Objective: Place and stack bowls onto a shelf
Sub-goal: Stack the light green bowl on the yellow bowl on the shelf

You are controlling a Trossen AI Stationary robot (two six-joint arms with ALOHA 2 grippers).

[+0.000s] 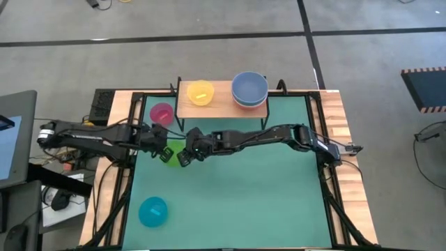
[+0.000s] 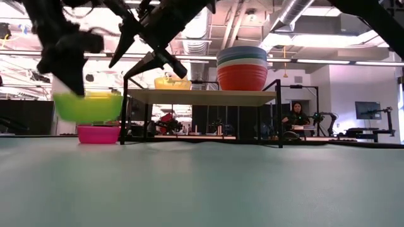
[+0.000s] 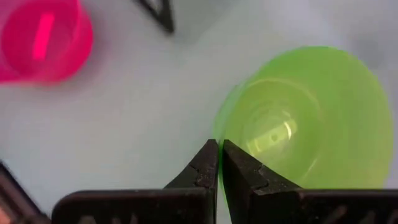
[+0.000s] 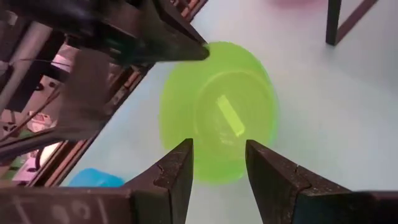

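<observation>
A lime-green bowl (image 1: pixel 174 153) hangs above the mat near its left side, held by my left gripper (image 3: pixel 219 155), which is shut on its rim. My right gripper (image 4: pixel 217 163) is open and hovers just right of and above the green bowl (image 4: pixel 217 112), touching nothing. The wooden shelf (image 1: pixel 221 104) stands at the far edge on black legs. On it sit a yellow bowl (image 1: pixel 201 92) and a stack of several bowls with a blue one on top (image 1: pixel 249 88). A pink bowl (image 1: pixel 162 113) and a cyan bowl (image 1: pixel 152 211) rest on the mat. My left gripper pinches the green bowl's rim (image 3: pixel 217 134) on the side toward the table's left, one finger inside the bowl and one outside. The fingers come slanting down from the left. The bowl (image 2: pixel 87 106) is lifted clear of the mat, upright and about level.
The pink bowl (image 2: pixel 99 133) sits just beyond and below the raised green one, by the shelf's left legs (image 2: pixel 123 110). The stack (image 2: pixel 242 68) fills the shelf's right end. Open green mat (image 1: pixel 251 195) lies toward the near and right sides. A person (image 2: pixel 295 116) sits in the room behind.
</observation>
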